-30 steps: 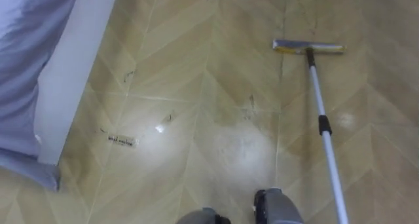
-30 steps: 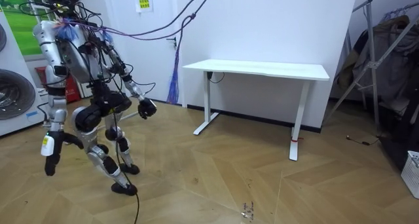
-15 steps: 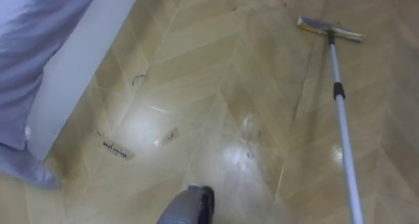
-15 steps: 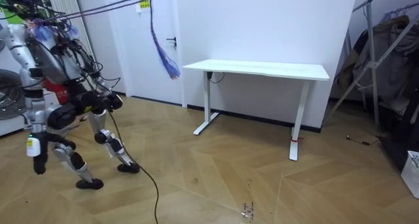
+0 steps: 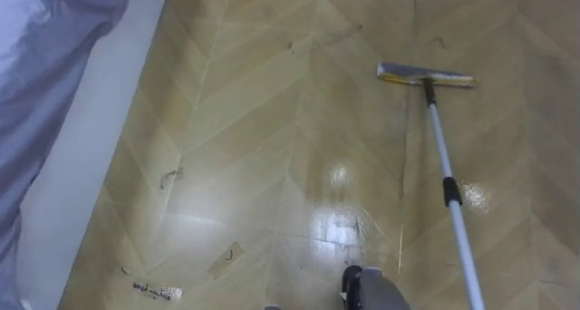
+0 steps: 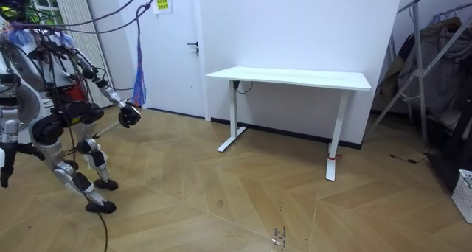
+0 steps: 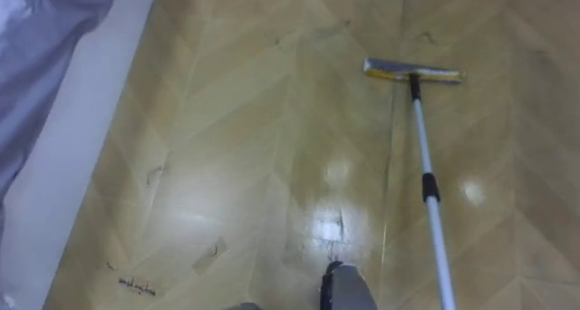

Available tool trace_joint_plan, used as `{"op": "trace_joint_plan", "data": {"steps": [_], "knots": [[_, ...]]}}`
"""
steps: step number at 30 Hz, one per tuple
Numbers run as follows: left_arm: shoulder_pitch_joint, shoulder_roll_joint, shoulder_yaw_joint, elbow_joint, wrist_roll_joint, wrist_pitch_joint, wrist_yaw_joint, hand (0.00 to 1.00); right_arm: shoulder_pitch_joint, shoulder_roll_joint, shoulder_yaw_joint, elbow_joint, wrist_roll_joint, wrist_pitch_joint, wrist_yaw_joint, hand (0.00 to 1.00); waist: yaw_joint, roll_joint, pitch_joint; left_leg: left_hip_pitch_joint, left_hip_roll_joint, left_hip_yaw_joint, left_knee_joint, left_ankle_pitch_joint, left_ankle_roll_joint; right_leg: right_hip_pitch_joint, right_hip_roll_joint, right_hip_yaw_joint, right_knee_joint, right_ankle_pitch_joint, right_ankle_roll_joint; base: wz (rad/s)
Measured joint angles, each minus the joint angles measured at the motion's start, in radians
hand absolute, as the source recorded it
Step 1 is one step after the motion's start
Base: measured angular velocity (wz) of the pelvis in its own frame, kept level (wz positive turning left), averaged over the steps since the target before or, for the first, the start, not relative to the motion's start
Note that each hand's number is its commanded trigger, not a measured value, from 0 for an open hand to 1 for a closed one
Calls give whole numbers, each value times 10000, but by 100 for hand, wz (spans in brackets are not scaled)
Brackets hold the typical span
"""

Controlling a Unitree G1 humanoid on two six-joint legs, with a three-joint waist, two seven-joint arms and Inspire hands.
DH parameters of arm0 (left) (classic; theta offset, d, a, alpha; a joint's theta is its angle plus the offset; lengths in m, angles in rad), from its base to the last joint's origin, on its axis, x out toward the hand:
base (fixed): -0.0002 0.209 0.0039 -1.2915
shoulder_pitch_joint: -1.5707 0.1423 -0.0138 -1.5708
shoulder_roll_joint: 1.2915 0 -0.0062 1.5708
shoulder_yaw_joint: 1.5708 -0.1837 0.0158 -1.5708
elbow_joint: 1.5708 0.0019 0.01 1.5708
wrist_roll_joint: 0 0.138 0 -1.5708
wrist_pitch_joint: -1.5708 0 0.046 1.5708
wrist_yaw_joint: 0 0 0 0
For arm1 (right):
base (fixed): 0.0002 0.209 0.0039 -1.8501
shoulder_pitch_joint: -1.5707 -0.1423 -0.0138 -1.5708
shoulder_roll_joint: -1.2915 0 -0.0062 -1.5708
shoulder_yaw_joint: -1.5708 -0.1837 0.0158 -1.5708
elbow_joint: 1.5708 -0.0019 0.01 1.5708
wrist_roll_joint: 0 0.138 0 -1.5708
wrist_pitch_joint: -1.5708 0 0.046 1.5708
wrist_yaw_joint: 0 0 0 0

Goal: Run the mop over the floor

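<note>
Mop [image 5: 441, 151] has flat grey-yellow head on the floor [image 5: 254, 120], white pole, black collar; hand [image 6: 129, 115] fingers unreadable.

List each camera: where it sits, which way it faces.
Left eye view: on the robot's head, facing down at the floor and the mop ahead to the right; a grey bit of its leg at the bottom.
Right eye view: beside it, same downward look, same mop and leg.
Room view: stands off in the room, facing the desk and back wall; part of the robot at its left.
Shared: both eyes, one scene; all three, the wooden floor.
</note>
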Motion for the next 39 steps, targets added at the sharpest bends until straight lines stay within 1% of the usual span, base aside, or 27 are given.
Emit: {"op": "trace_joint_plan", "data": {"steps": [1, 2, 4, 6, 7, 8, 9, 10, 11, 12, 13, 15, 17, 19, 20, 22, 23, 25, 26, 27, 28, 30, 32, 33, 34, 36, 39], "knots": [[-1, 10, -25, 3, -61, 10, 67, 0, -298, -51, -2, 115, -14, 28, -21, 100, 40, -55, 28, -210, 46, 7, 594, 170, -219, 14, 17, -1, 213, -162, -69, 6], [-9, 19, -119, -7, -198, 35, 137, 0, -915, -212, -1, 321, -99, 102, -88, 100, 189, -137, 60, -611, 124, -33, 1681, 651, -340, 34, 29, 21, 608, -493, -175, -4], [6, 26, -209, -147, -200, 20, 138, 0, -1867, -549, 22, 288, -116, 146, -159, 100, 424, -209, 102, -1377, 207, -63, 2744, 1214, -535, 41, 170, 219, 941, -827, -256, -2], [-8, 221, -327, -314, -289, -49, 138, 0, -3018, -788, 195, 181, 285, -10, -236, 100, 792, -462, 210, -2602, 246, -111, 1599, 1122, -382, 162, 159, 283, 1023, -1049, -308, -14], [49, 295, -356, -357, -302, -61, 125, 0, -3244, -779, 185, 104, 333, -93, -228, 100, 858, -526, 206, -2816, 263, -103, 940, 1150, -423, 250, 166, 281, 972, -1080, -276, -20], [188, 379, -347, -422, -283, -54, 124, 0, -3514, -789, 185, -181, 362, -170, -131, 100, 938, -593, 186, -2991, 260, -105, -548, 1395, -522, 554, 178, 267, 845, -1232, -226, -6], [234, 412, -345, -480, -274, -63, 115, 0, -3540, -782, 177, -365, 414, -257, -58, 100, 1003, -642, 176, -2991, 263, -98, -1234, 2210, -203, 991, 122, 264, 724, -1472, -108, 4], [288, 415, -346, -482, -275, -76, 103, 0, -3488, -780, 176, -422, 505, -256, -9, 100, 1005, -622, 113, -2851, 224, -92, -1356, 2404, -107, 1210, 100, 276, 645, -1584, -15, 26], [332, 418, -328, -479, -260, -83, 18, 0, -3277, -789, 192, -485, 746, -255, 84, 100, 1000, -648, 25, -2520, 121, 21, -1493, 2514, 208, 1563, -9, 252, 469, -1755, 176, 33], [268, 423, -324, -481, -222, -100, -19, 0, -3144, -788, 176, -484, 880, -255, 141, 100, 993, -687, 42, -2386, 97, 105, -1501, 2441, 356, 1703, -89, 231, 379, -1846, 228, 46], [134, 414, -328, -477, -18, -118, -161, 0, -2772, -796, 179, -465, 1015, -259, 252, 100, 991, -740, 32, -2176, -85, 117, -1493, 2310, 627, 1963, -256, 200, 403, -1897, 310, 43], [-30, 329, -356, -461, 250, -208, -246, 0, -2210, -866, 190, -189, 1021, -293, 348, 100, 933, -752, 22, -1842, -408, 152, -1484, 1967, 820, 2027, -564, 220, 1017, -1719, 561, 37], [-110, 275, -357, -522, 427, -400, -332, 0, -1340, -993, 198, -21, 929, -298, 240, 100, 673, -405, 1, -1510, -666, 78, -1329, 1487, 1052, 1689, -702, 305, 2405, -760, 869, 31], [-130, 269, -345, -498, 442, -484, -324, 0, -650, -915, 198, -24, 933, -340, 44, 100, 547, -95, -11, -1279, -704, -57, -1271, 1154, 1140, 1223, -657, 399, 3196, -105, 866, 6], [-131, 268, -373, -491, 455, -474, -312, 0, -362, -797, 196, -46, 925, -340, -75, 100, 466, 68, -9, -1169, -694, -99, -1310, 1019, 1163, 710, -540, 483, 3307, -136, 856, -3], [-121, 255, -370, -491, 627, -412, -297, 0, -74, -529, 167, -68, 929, -346, -154, 100, 181, 157, -10, -1003, -724, -104, -1541, 975, 1185, -127, -500, 465, 2865, -159, 865, -2], [-116, 219, -361, -481, 663, -345, -279, 0, 65, -343, 116, -65, 929, -347, -148, 100, 35, 163, -11, -820, -721, -110, -1763, 962, 1159, -469, -390, 435, 1924, -145, 842, 0], [-62, 117, -333, -472, 909, -178, -264, 0, 309, -128, -2, -62, 928, -337, -119, 100, -78, 131, -14, -416, -721, -141, -1976, 863, 1061, -494, -329, 381, 93, 147, 541, 0], [-9, 41, -316, -475, 994, -128, -209, 0, 505, -17, -10, -60, 927, -304, -91, 100, -83, 35, -25, -147, -708, -129, -1977, 668, 967, -390, -305, 291, -790, 601, 415, -7], [-5, 2, -309, -471, 989, -93, -176, 0, 589, 28, -9, -59, 923, -294, -82, 100, -84, 6, -11, -14, -692, -143, -1918, 562, 916, -321, -276, 220, -863, 860, 394, -6], [45, -46, -309, -448, 977, -14, -146, 0, 728, 144, -4, -63, 896, -217, -93, 100, -75, -76, 0, 223, -631, -235, -1791, 317, 758, -107, -188, 174, -749, 917, 172, -7], [29, -105, -293, -322, 980, -5, -141, 0, 694, 285, -9, -92, 833, -87, -107, 100, -45, -119, -77, 442, -498, -379, -1698, 131, 502, 156, -134, 34, -622, 685, -88, -3], [-167, -174, -277, -78, 798, -24, -104, 0, 254, 311, -3, -31, 856, 33, -158, 100, -13, -208, -42, 519, -217, -418, -1163, 103, 373, 483, 53, -147, -553, 428, -285, 3], [-163, -173, -279, -84, 723, -21, -83, 0, 31, 295, -1, 42, 827, 68, -178, 100, -8, -200, -47, 517, -142, -404, -1003, 118, 341, 549, 101, -166, -549, 399, -333, -9], [-152, -169, -292, -88, 532, 3, -71, 0, -500, 243, 6, 157, 722, 181, -247, 100, -2, -331, 27, 498, -100, -428, -802, 182, 218, 634, 163, -170, -548, 375, -385, -8], [-198, -169, -313, -86, 382, 3, -71, 0, -1370, 72, 4, 328, 691, 347, -328, 100, 38, -365, 38, 520, -61, -458, -928, 204, 177, 631, 191, -171, -609, 449, -389, -2], [-242, -50, -278, -116, 278, 5, 139, 0, -2589, -254, -127, 252, 915, 247, -302, 100, 283, -452, 94, 636, -63, -442, -1709, 206, 176, 580, 365, -150, -1097, 831, -367, 3]]}}
